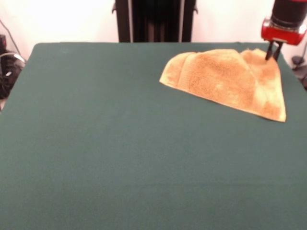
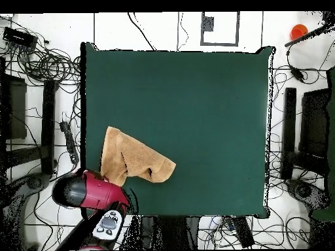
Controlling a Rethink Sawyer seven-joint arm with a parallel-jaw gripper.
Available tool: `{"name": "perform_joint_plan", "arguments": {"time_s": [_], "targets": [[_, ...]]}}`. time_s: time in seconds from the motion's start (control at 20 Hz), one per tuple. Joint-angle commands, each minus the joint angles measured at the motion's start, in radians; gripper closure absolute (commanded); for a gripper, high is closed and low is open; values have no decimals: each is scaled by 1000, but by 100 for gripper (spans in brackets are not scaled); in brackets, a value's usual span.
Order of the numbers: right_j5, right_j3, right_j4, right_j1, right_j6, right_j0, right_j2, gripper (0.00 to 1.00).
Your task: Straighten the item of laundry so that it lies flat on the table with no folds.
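The gripper (image 1: 274,51) hangs at the towel's (image 1: 225,79) far right corner in the front view, its two dark fingers close together and down at the raised cloth. They seem to pinch that corner, though the contact itself is hard to make out. From overhead, the red wrist covers that spot, so the grip cannot be checked there.

The step in hand looks like a grasp on a corner, ready to pull a fold open. The next move probably calls for drawing that corner outward, away from the bunched middle, low enough that the cloth drags flat and does not flip.

The towel is golden tan terry with a fluffy pile. It lies folded over itself in a rough fan, with layered rounded edges on one side and a pointed corner at the other. It sits near the table's (image 1: 120,153) edge on the robot's side. The table is covered in plain dark green cloth, smooth and matte.
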Motion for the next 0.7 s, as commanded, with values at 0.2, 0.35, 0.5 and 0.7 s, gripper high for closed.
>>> {"name": "perform_joint_plan", "arguments": {"time_s": [0.2,0.35,0.5,0.7], "targets": [[-21,72,99,59,318,8,140,100],[-17,66,100,67,312,9,131,100],[29,40,78,75,290,30,90,0],[76,15,72,82,299,51,50,0]]}}
